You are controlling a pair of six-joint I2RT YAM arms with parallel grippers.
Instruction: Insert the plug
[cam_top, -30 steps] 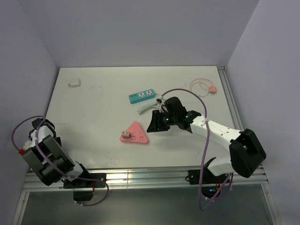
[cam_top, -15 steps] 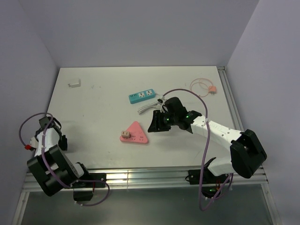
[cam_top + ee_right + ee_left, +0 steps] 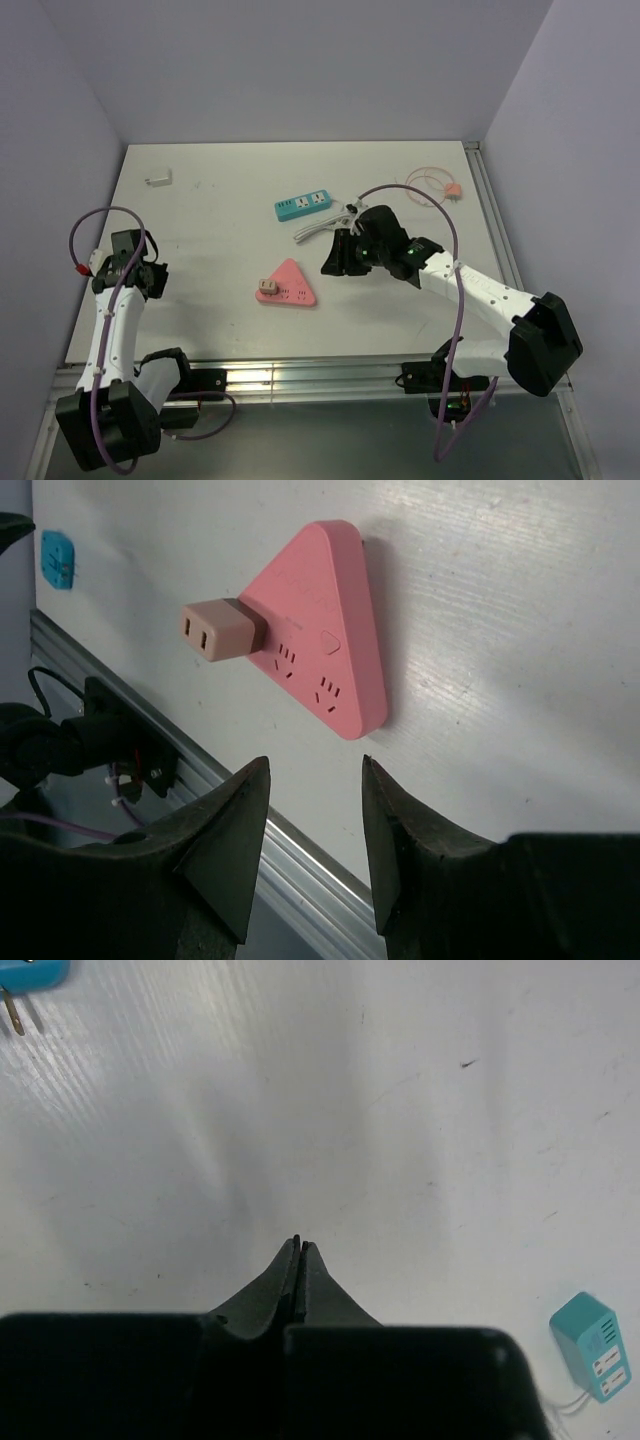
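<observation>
Top external view: the tan plug (image 3: 267, 286) sits at the left corner of the pink socket block (image 3: 290, 288) on the worktop (image 3: 200, 230). Right wrist view shows it apparently seated, slotted end pointing away from the block's face; long axis judged upright. The right gripper (image 3: 315, 770) hovers near the block, jaws about half open, holding nothing. The left gripper (image 3: 299, 1245) is well apart, jaws shut, empty. Insertion looks incomplete, a blue plug still lying loose near the left gripper; the next move calls for opening the left jaws and going for that plug.
</observation>
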